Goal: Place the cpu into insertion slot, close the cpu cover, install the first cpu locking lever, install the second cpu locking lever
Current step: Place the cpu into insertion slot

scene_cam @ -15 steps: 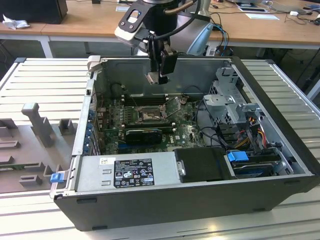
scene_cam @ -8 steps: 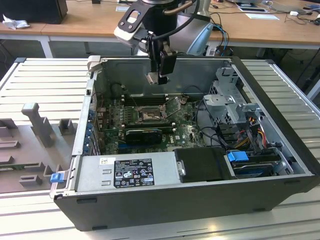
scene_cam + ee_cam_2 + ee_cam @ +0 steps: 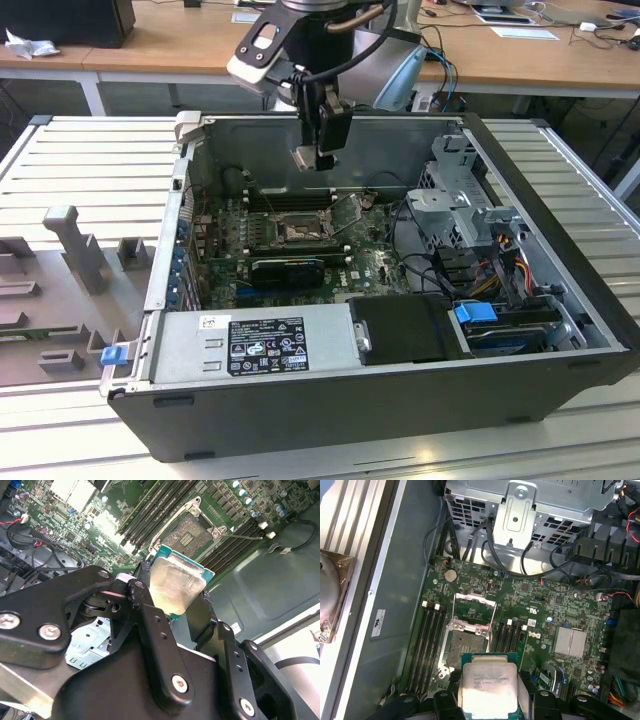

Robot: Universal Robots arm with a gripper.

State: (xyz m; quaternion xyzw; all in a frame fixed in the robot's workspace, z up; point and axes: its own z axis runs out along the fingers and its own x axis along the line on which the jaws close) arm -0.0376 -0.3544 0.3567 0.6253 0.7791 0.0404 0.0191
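The small, flat, square cpu [image 3: 489,687], pale silver metal on top with a green rim, is clamped by 2 opposite edges in the black hand [image 3: 490,702]. It hangs over the far part of the open black case [image 3: 330,415], above the dark, metal-rimmed insertion slot [image 3: 465,642], whose thin silver-framed cpu cover [image 3: 470,626] stands raised. I judge the chip light, stiff, slick-topped and fragile underneath, so it is best gripped by its bare edges.

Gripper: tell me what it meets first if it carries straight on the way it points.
Probably the open insertion slot, below the cpu the gripper holds; depth is unclear, so maybe the board beside it.
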